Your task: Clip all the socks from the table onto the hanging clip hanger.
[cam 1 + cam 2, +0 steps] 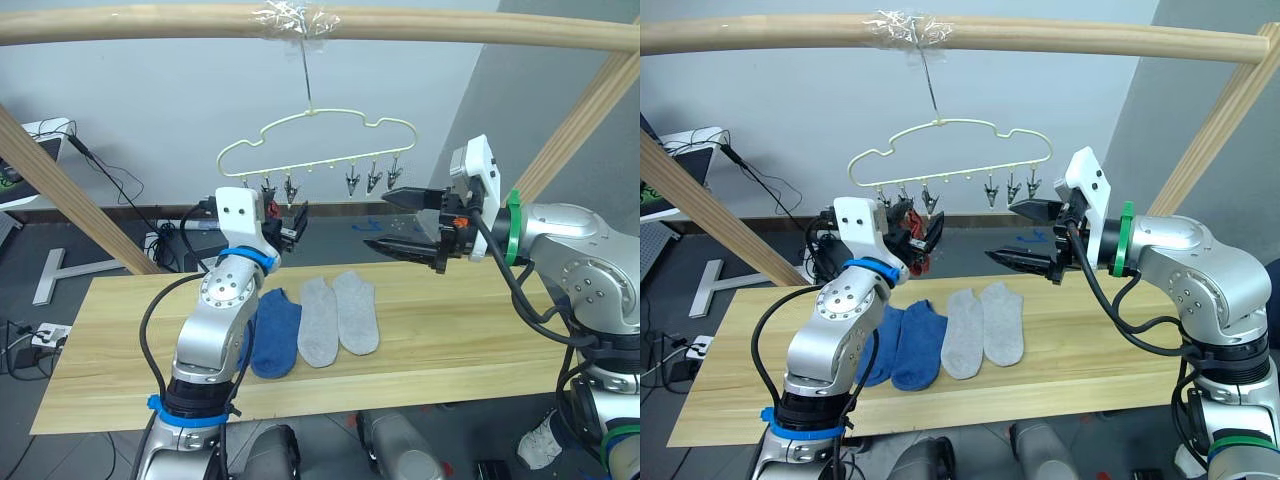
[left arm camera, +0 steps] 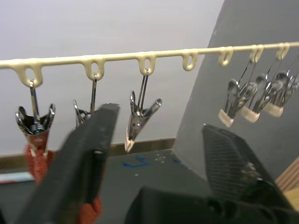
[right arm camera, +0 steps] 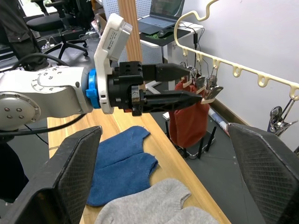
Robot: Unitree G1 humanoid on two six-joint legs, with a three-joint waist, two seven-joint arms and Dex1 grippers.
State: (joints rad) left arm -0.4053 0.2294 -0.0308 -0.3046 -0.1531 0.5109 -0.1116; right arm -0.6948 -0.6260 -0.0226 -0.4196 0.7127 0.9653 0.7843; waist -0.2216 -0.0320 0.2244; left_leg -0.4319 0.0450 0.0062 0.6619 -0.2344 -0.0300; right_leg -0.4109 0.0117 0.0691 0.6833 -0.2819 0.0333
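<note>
On the table (image 1: 450,340), a long top of light wood planks, four socks lie side by side near the middle: two blue socks (image 1: 908,345) on the robot's left and two light grey socks (image 1: 338,316) just beside them on the right. The rest of the planks are bare. Dark grey floor surrounds the table, and cables and a power strip (image 1: 30,338) lie on it at the far left. A pale wall stands behind, joined by a darker grey wall at the right.

Above the table, a round wooden pole (image 1: 450,27) runs across, braced by slanted poles at both ends. The clip hanger (image 1: 320,140), a pale-yellow wire outline, hangs by its hook from a taped spot on this pole. A row of grey metal clips (image 2: 138,116) hangs from its lower bar. Two rust red socks (image 3: 189,116) hang from clips at the left end of the bar.

The left gripper (image 1: 918,232) is raised close to the left-end clips, fingers parted narrowly and holding nothing; in the right wrist view its fingertips sit at one clip. The right gripper (image 1: 400,222) is raised near the hanger's right end, below its clips, fingers spread wide and empty.
</note>
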